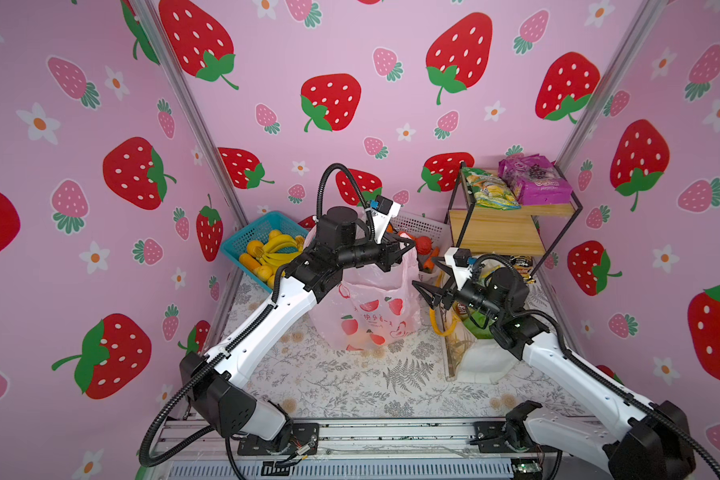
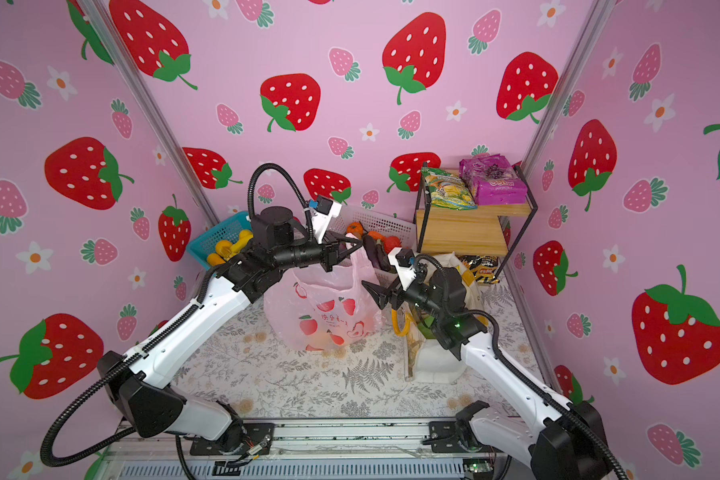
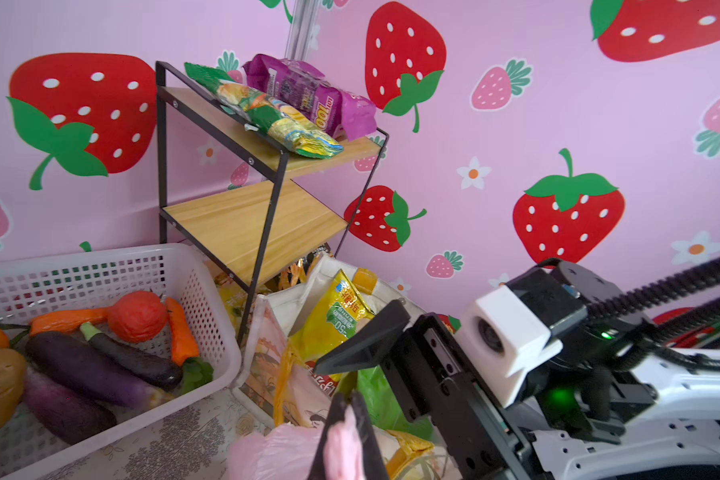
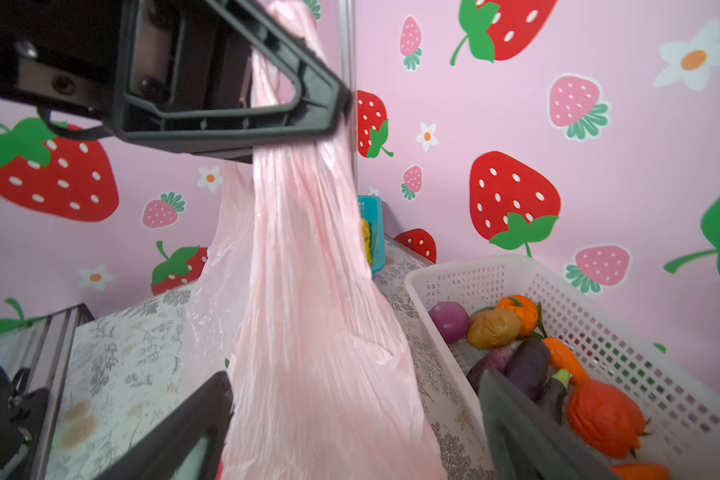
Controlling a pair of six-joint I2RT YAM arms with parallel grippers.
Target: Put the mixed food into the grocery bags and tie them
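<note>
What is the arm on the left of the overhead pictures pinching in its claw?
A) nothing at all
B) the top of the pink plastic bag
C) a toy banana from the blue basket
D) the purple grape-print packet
B: the left gripper is shut on a bunched strip of the pink plastic carrier bag, and in the right wrist view the film runs stretched from that grip to the bag's body.

A blue mesh basket [image 1: 256, 227] sits at the far left of the table [image 1: 391, 386]. A white mesh basket [image 3: 80, 278] holding toy aubergines [image 3: 84, 365] and carrots [image 3: 181, 332] stands between it and a two-tier wooden shelf [image 1: 499, 232]. A purple grape-print packet [image 1: 535, 180] lies on the shelf's top board, and a black-and-yellow packet [image 2: 481, 266] lies underneath.
</note>
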